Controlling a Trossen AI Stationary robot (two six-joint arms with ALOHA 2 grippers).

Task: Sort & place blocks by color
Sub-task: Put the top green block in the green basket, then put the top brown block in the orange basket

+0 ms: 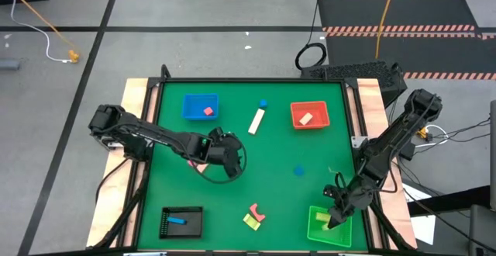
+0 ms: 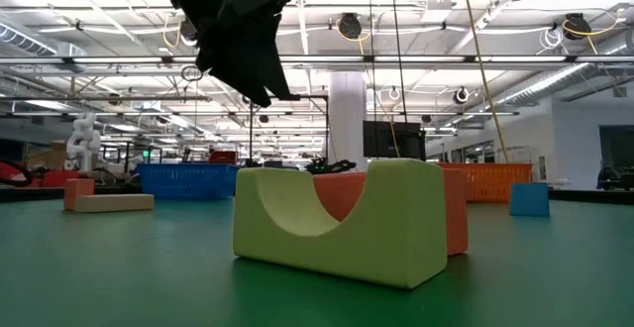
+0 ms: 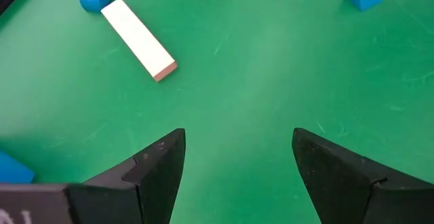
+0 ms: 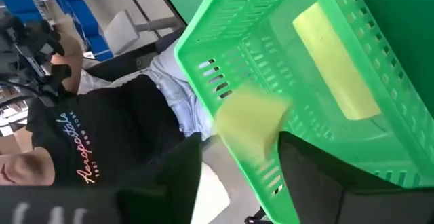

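Over green tray [image 1: 314,233]: right gripper [image 1: 335,222] releasing yellow block [image 4: 249,123]. Mid-table: left gripper [image 1: 230,160] spread wide, empty, near cream bar [image 3: 139,39].

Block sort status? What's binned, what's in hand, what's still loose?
Binned: one block each in the blue tray, red tray and black tray, and a yellow bar in the green tray. In hand: nothing; right hand is releasing a yellow block over the green tray. Left hand open, empty. Loose: cream bar, two blue blocks, yellow arch, pink block.
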